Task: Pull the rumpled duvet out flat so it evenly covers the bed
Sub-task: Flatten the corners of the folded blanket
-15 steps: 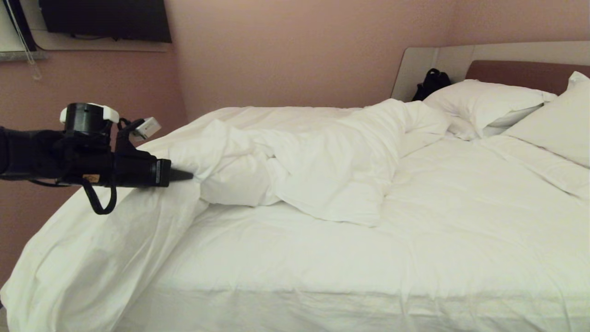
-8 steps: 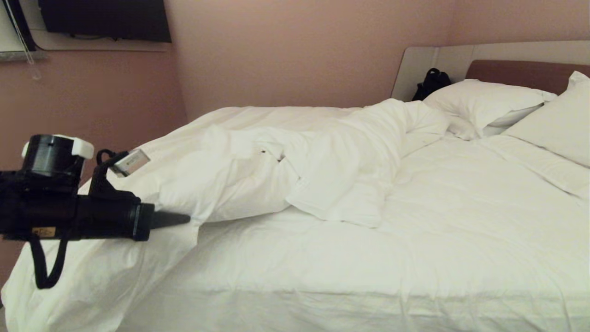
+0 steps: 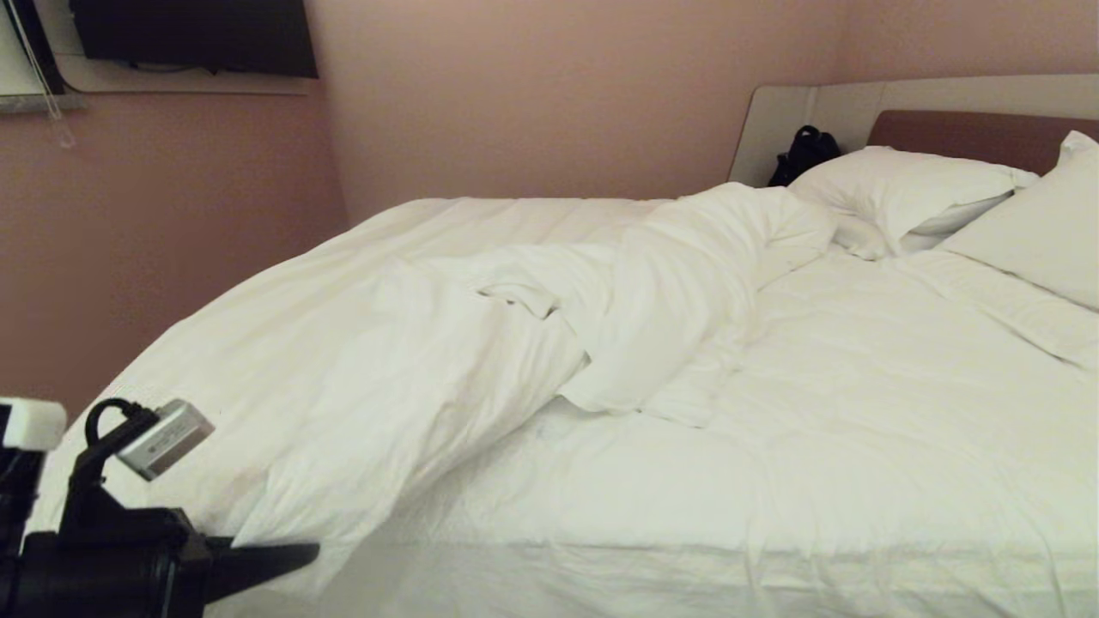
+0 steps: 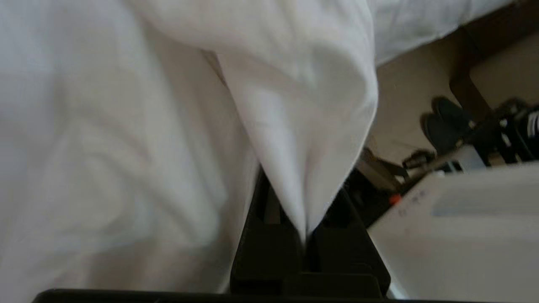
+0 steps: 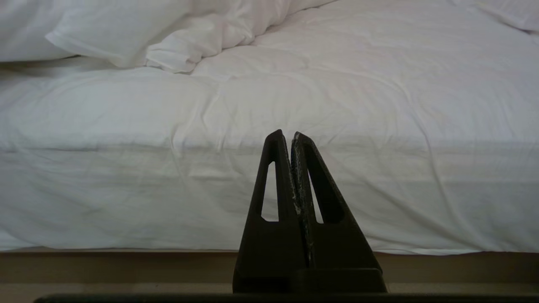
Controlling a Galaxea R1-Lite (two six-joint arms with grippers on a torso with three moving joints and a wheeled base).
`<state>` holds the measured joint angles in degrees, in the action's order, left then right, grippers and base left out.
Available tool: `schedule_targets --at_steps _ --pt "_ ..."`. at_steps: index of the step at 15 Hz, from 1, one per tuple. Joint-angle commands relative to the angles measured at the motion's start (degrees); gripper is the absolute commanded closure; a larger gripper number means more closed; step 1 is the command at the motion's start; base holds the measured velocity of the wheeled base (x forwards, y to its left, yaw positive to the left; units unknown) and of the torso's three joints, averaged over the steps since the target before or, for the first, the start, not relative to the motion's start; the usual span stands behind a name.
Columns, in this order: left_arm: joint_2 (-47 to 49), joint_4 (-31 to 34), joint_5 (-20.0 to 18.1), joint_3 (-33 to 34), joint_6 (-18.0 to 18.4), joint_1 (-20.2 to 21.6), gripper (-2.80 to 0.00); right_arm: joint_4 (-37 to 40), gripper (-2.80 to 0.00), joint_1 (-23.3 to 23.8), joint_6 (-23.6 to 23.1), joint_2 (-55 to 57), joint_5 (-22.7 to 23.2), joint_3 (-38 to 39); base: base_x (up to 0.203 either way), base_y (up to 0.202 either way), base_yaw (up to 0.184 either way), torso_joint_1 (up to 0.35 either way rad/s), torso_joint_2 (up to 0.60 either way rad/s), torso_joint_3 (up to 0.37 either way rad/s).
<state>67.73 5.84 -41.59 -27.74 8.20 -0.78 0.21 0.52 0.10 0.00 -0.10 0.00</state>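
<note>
Pinching a fold of the duvet [image 3: 412, 360] in my left gripper [image 3: 292, 556] at the near corner of the bed [image 3: 773, 566], I judged a low, steady pull best; ridge remained mid-bed. Right gripper [image 5: 290, 135] sat closed, empty.

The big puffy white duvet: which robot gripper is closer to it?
Left. The left gripper is pinching the puffy white duvet; the right gripper points at the bed's side, empty.

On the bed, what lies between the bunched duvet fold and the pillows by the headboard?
In the head view, between the duvet and the pillows lies only smooth white bedding.
</note>
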Motion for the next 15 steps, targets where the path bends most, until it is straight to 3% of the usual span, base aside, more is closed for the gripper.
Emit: schedule_targets --at_steps 1,8,15 --pt "-6.4 0.3 -0.3 5.4 0.0 -0.7 0.0 0.0 0.0 0.0 0.0 0.0 0.0 0.0 0.0 0.0 0.0 0.0 0.0 0.0" --pt "-14.2 0.4 -0.4 15.1 -0.1 -0.8 0.0 0.0 0.0 0.0 0.0 0.0 0.0 0.0 0.0 0.0 0.0 0.0 0.0 0.0" --pt "-15.4 0.4 -0.3 16.0 -0.4 -0.8 0.0 0.0 0.0 0.0 0.0 0.0 0.0 0.0 0.0 0.0 0.0 0.0 0.0 0.0"
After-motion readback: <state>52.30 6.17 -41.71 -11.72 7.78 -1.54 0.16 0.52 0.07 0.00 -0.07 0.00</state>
